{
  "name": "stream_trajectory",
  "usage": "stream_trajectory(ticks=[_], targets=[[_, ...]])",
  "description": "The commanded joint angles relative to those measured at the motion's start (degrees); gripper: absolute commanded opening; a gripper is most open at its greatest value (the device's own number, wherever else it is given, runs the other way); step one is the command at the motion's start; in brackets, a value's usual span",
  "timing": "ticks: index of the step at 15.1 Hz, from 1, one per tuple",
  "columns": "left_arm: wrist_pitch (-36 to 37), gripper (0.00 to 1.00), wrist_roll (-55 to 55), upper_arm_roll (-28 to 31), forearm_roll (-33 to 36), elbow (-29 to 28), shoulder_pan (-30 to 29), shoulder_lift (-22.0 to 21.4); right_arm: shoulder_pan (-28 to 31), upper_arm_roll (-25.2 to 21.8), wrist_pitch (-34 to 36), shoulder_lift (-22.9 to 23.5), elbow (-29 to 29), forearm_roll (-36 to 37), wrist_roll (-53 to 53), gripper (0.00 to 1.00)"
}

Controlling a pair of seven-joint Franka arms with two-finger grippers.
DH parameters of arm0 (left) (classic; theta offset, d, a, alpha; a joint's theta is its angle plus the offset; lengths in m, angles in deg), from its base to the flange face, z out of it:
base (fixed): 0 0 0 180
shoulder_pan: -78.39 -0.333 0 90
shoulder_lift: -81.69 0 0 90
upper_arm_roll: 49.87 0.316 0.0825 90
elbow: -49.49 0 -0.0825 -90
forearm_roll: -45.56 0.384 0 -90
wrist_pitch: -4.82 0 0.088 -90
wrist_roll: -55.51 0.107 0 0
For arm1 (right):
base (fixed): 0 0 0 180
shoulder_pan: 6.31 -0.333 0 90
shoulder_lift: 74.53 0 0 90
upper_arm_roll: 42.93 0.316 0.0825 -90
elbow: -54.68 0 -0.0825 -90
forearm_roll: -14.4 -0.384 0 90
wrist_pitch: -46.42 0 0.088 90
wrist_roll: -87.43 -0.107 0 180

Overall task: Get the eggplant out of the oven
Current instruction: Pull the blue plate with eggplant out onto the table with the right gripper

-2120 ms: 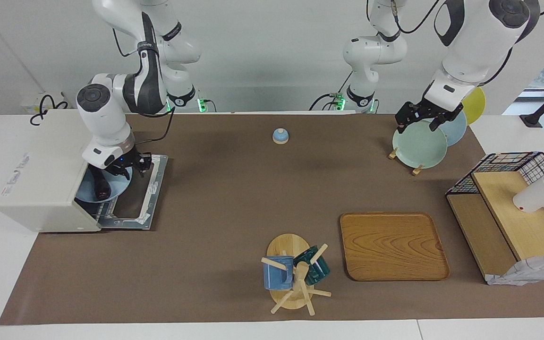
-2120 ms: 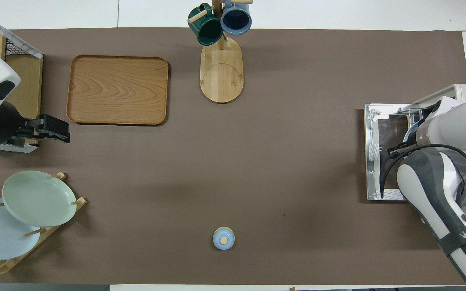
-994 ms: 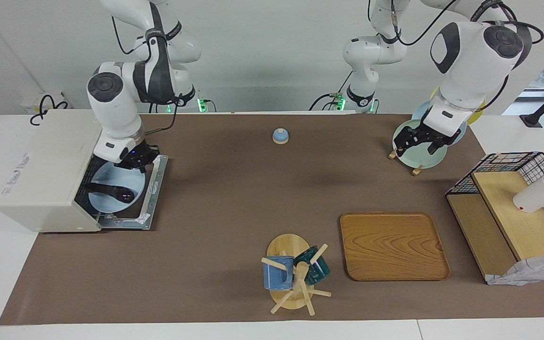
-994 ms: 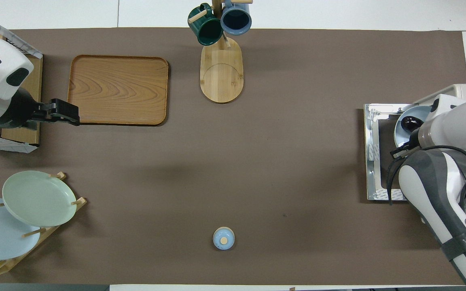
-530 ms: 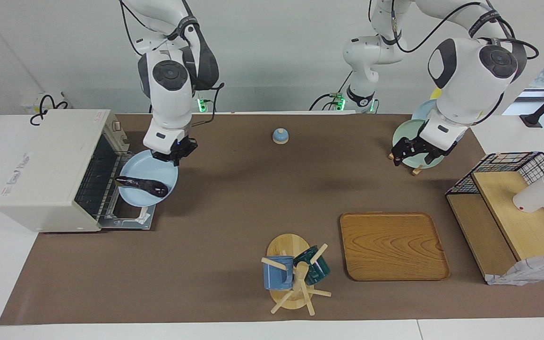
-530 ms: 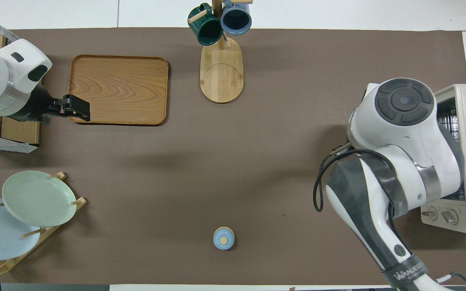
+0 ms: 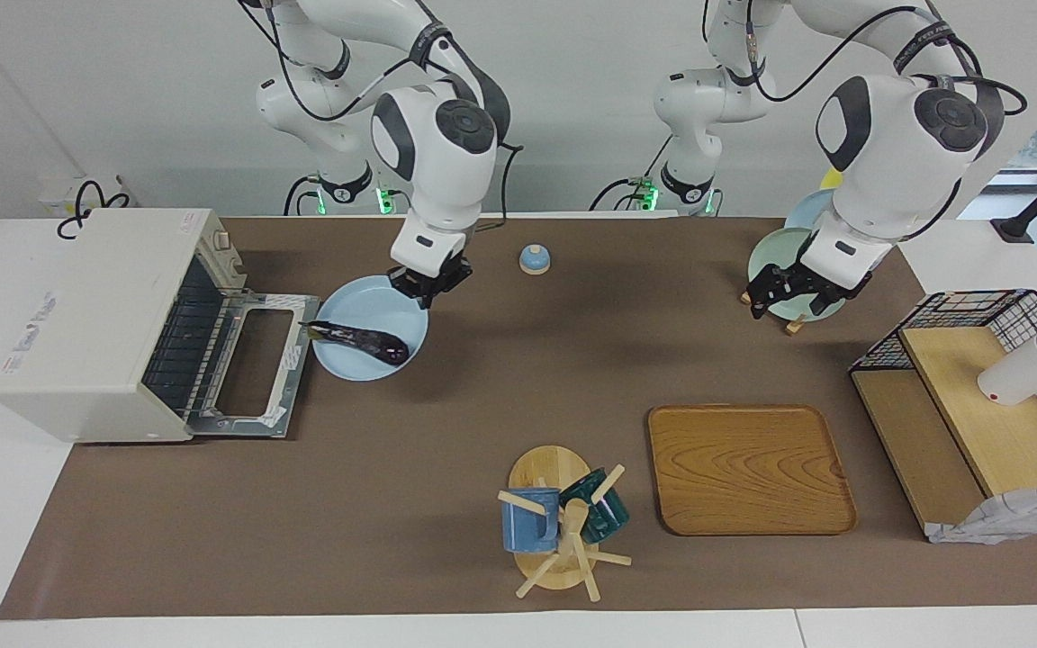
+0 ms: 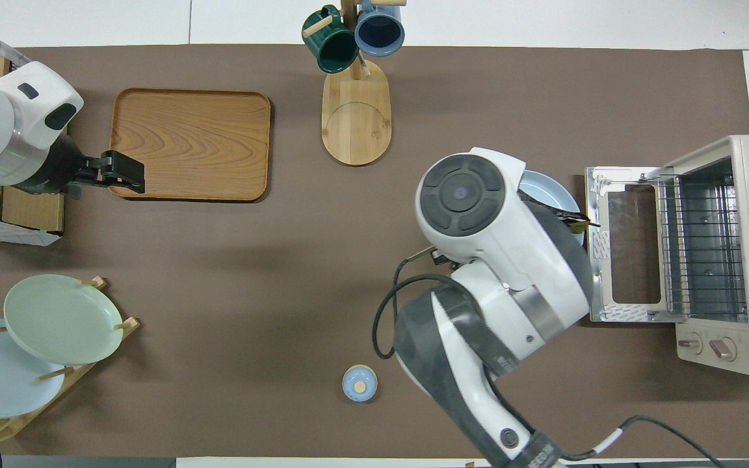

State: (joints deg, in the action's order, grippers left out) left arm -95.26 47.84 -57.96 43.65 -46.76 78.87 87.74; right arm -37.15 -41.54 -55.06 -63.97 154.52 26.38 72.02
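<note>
Right gripper (image 7: 429, 286) is clamping the rim of a light blue plate (image 7: 365, 313) and holding it in the air, over the brown mat (image 7: 446, 423) just in front of the oven's open door (image 7: 253, 364). Lying across that plate is the eggplant (image 7: 358, 336), dark and glossy, its stem tip pointing toward the oven (image 7: 91, 324); it is out of the oven. In the overhead view the right arm is covering most of the plate (image 8: 553, 195), and only an edge and the eggplant's stem end (image 8: 577, 223) are showing. The oven is sitting at the right arm's end of the table with its door folded down flat and the wire rack (image 8: 699, 250) showing inside. Left gripper (image 7: 793, 290) is hovering with its fingers apart over the mat, in front of the pale green plate, holding nothing; in the overhead view it (image 8: 124, 174) is appearing beside the wooden tray (image 8: 189, 144). A mug tree (image 7: 563, 522) with a blue and a green mug is standing beside the tray, toward the right arm's end. A small blue knobbed lid (image 7: 534, 259) is resting on the mat near the robots.
</note>
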Motion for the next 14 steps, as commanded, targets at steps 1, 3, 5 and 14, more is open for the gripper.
stream_trajectory(ticks=[1, 3, 5, 14], targets=[[-0.56, 1.00, 1.16, -0.35, -0.90, 0.11, -0.83, -0.07, -4.91, -0.16, 3.74, 9.27, -11.03, -1.61, -7.94, 0.00], [-0.38, 1.00, 1.16, -0.26, -0.90, 0.63, -0.83, 0.10, -6.68, -0.16, 3.58, 13.68, -14.66, -1.61, -11.38, 0.00], [0.06, 1.00, 1.08, -0.26, -0.90, 1.60, -0.83, 0.63, -10.01, 0.01, 0.60, 17.10, -15.63, -1.70, -15.15, 0.00], [-0.12, 1.00, 1.07, -0.17, -0.98, 2.04, -1.45, 0.98, -12.93, 2.30, -18.30, 22.40, -16.96, -3.72, -24.05, 0.00]])
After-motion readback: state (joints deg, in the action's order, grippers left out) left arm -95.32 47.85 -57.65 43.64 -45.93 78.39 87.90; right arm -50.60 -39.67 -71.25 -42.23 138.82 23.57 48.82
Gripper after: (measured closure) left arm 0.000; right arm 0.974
